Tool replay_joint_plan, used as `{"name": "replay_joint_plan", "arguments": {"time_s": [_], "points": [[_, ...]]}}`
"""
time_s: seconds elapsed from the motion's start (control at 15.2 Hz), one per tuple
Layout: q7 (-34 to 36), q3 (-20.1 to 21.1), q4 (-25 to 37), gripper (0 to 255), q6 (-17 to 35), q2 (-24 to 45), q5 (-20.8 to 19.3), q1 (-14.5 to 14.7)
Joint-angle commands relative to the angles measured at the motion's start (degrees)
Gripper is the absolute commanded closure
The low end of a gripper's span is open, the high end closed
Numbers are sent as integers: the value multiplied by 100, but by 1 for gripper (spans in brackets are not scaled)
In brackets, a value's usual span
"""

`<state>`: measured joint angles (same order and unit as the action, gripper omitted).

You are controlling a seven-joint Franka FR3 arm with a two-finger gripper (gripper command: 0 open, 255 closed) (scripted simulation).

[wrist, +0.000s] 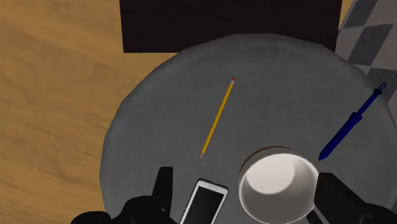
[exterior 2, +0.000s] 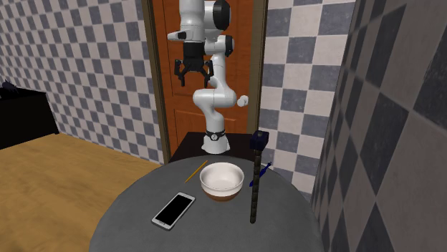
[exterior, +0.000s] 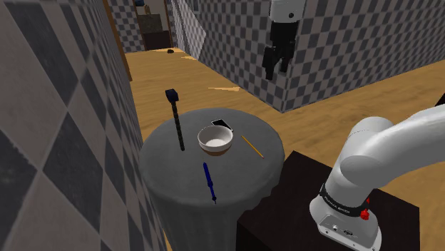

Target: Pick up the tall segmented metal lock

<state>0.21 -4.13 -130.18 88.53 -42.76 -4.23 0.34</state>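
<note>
The lock [exterior: 177, 123] is a tall, thin, dark segmented rod with a dark blue block on top. It stands upright on the round grey table [exterior: 171, 175], beside the white bowl [exterior: 215, 140] on the shoulder view's left. In the second exterior view the lock [exterior 2: 255, 182] rises just right of the bowl [exterior 2: 220, 180]. My gripper [exterior: 277, 65] hangs high above the table's far side, open and holding nothing. It also appears in the second exterior view, gripper [exterior 2: 194, 74], in front of the orange door. The wrist view looks straight down on the bowl [wrist: 278, 191], with one finger [wrist: 164, 186] near the phone.
A black phone [exterior: 222, 124], a yellow pencil [exterior: 252, 146] and a blue pen [exterior: 209, 182] lie on the table around the bowl. Checkered walls stand close on the shoulder view's left and behind. The dark stand [exterior: 299, 192] adjoins the table.
</note>
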Motion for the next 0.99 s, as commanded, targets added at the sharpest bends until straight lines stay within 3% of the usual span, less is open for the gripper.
{"name": "replay_joint_plan", "arguments": {"time_s": [0.0,0.92], "points": [[0,0,0,0,0,0,0,0],[1108,1011,735,0,1800,1913,283,405]]}}
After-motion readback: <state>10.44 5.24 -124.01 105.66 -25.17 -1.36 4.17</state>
